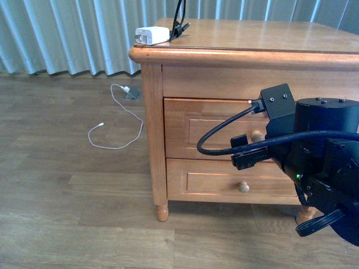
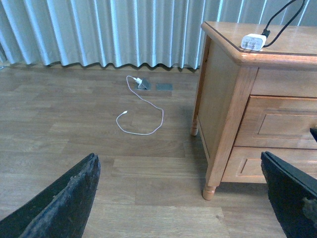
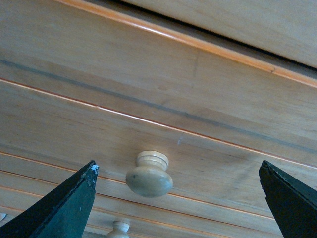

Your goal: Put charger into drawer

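Front view, cabinet (image 1: 152, 112): both drawers closed.
Drawer (image 1: 185, 129): upper one; knob (image 3: 149, 174) sits between right jaws, untouched.
Right jaws: released, wide.
Left jaws: released, over floor (image 2: 74, 114).
Charger (image 1: 151, 35): cabinet top, left front corner.
Cable (image 1: 139, 119): white, loose on floor.

Your right arm (image 1: 322, 162) showing black blocky housings with small screws, thick black cable (image 1: 201, 144) looping out, green light (image 1: 297, 176) glowing
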Available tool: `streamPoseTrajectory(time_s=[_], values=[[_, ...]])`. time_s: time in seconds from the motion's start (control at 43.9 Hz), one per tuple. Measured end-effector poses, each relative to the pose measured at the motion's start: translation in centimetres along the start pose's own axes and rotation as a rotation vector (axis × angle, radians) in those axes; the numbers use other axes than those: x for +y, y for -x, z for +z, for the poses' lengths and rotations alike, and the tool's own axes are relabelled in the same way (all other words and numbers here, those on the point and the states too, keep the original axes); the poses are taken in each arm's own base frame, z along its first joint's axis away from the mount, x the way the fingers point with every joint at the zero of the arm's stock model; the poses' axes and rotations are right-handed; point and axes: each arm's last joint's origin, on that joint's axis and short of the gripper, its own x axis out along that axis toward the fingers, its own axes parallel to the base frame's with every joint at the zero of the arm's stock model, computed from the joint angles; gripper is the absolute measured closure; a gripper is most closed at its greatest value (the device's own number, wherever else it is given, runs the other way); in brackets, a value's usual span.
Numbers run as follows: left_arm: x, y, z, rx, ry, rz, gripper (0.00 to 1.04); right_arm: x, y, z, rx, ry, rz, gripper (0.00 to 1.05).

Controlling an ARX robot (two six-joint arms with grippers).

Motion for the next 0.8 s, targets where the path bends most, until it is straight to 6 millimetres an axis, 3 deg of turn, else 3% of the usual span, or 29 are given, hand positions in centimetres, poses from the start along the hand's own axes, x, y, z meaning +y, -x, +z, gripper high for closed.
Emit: streamPoseTrajectory(time_s=[0.25, 0.796], values=[[0.0, 0.0, 0.0, 0.000, 0.000, 0.000, 0.06, 0.4, -0.4, -0.6, 0.006, -0.022, -0.020, 0.08], [0.0, 0.0, 0.0, 0.000, 0.000, 0.000, 0.06, 1.7, -0.3, 0.3, -0.028, -0.035, -0.016, 0.08]])
